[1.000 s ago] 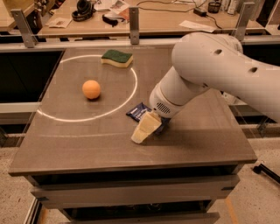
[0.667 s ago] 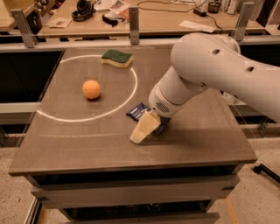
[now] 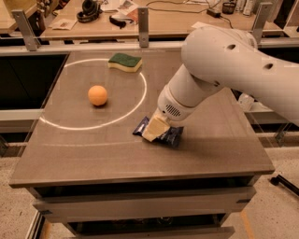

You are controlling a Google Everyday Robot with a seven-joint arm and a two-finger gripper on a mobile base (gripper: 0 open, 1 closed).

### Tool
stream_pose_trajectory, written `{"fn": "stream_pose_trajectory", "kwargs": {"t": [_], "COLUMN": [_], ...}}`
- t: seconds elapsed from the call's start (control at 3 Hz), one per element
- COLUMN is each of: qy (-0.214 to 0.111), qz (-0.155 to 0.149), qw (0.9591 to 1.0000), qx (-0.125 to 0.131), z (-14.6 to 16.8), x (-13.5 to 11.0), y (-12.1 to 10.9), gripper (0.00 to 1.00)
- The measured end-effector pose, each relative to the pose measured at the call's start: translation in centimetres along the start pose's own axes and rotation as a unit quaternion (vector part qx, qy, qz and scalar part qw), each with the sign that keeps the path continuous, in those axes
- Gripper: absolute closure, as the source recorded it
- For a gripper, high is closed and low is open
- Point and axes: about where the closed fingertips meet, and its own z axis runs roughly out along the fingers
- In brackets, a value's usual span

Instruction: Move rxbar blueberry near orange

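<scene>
The rxbar blueberry (image 3: 172,136), a flat dark blue wrapper, lies on the brown table (image 3: 215,149) right of the middle, just outside a white circle line. My gripper (image 3: 155,128) points down onto the bar and covers its middle; both ends of the wrapper show beside it. The orange (image 3: 97,95) sits inside the circle, well to the left of the bar and a little farther back. The big white arm (image 3: 224,60) reaches in from the right.
A green-topped yellow sponge (image 3: 124,61) lies at the back of the table on the circle line. A cluttered bench (image 3: 103,14) runs behind the table. The table's front edge is well forward of the bar.
The gripper tip has shifted a little back, away from the front edge. More of the blue wrapper shows to its right. The orange and sponge have not moved.
</scene>
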Motion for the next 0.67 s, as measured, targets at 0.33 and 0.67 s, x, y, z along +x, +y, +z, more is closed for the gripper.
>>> {"fn": "stream_pose_trajectory", "kwargs": {"t": [0.33, 0.67], "qy": [0.0, -0.039], "qz": [0.0, -0.015], "qw": [1.0, 0.9991], "qx": [0.0, -0.001], "z": [-0.1, -1.1], "x": [-0.1, -1.9], "y": [0.0, -0.2], "gripper": [1.0, 1.0]}}
